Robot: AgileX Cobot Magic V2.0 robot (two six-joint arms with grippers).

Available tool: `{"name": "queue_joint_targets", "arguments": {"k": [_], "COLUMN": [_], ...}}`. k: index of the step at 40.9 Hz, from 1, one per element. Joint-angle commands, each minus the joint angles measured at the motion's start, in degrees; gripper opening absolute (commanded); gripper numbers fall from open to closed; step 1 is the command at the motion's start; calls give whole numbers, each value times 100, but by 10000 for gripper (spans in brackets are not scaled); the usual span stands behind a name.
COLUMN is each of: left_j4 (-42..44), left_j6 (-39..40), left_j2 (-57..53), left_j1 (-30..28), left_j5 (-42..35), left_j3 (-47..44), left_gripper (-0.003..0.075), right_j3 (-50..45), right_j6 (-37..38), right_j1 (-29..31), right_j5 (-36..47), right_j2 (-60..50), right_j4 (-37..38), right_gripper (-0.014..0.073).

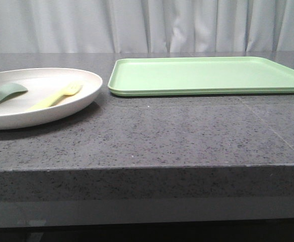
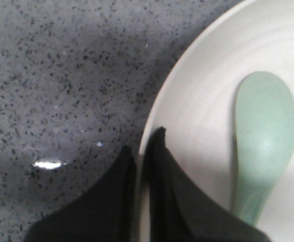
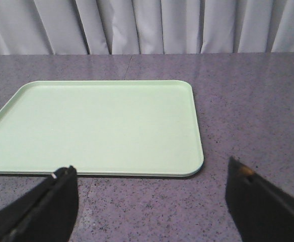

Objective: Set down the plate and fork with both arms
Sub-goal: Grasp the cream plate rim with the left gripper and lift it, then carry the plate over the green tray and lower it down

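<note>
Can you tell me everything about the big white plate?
The plate is wide, round and shallow, cream-white and matte, with a raised rim and faint rings inside. It sits flat on the speckled grey table, left of the green tray and not touching it. A grey-green spoon and a small yellow fork lie in it. The left end effector is nearly closed over its rim.

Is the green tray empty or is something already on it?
Empty. The tray shows a bare green surface in both the front and right wrist views; the fork and spoon lie in the plate beside it.
</note>
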State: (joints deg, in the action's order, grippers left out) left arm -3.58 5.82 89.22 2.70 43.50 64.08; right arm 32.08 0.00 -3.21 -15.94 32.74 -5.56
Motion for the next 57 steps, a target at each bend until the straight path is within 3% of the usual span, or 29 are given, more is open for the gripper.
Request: {"name": "queue_joint_targets", "arguments": {"k": [1, 9, 21, 28, 37, 43, 57], "left_j4": [31, -325, -2911, -3798, -3797, -3718, -2444], "left_j6": [1, -167, -1899, -2398, -2266, -1980, -716], "left_j2": [-193, -497, -863, -772, -304, 363, 2369], "left_j1": [24, -256, -1251, -1261, -552, 251, 1975], "left_j5": [-42, -107, -110, 102, 102, 92, 326], "left_j3": [124, 124, 124, 339, 1183, 2034, 4812], "left_gripper": [-18, -18, -18, -18, -18, -18, -18], "right_j3": [204, 204, 204, 204, 204, 204, 204], "right_j6": [-32, -32, -32, -32, -32, -32, -32], "right_j1": [4, 4, 4, 4, 4, 4, -38], "right_j5": [450, 450, 450, 450, 450, 450, 445], "right_j2": [47, 47, 47, 47, 47, 47, 47], "right_j4": [-15, -15, -15, -15, -15, -15, -15], "right_gripper": [617, 617, 617, 617, 617, 617, 617]}}
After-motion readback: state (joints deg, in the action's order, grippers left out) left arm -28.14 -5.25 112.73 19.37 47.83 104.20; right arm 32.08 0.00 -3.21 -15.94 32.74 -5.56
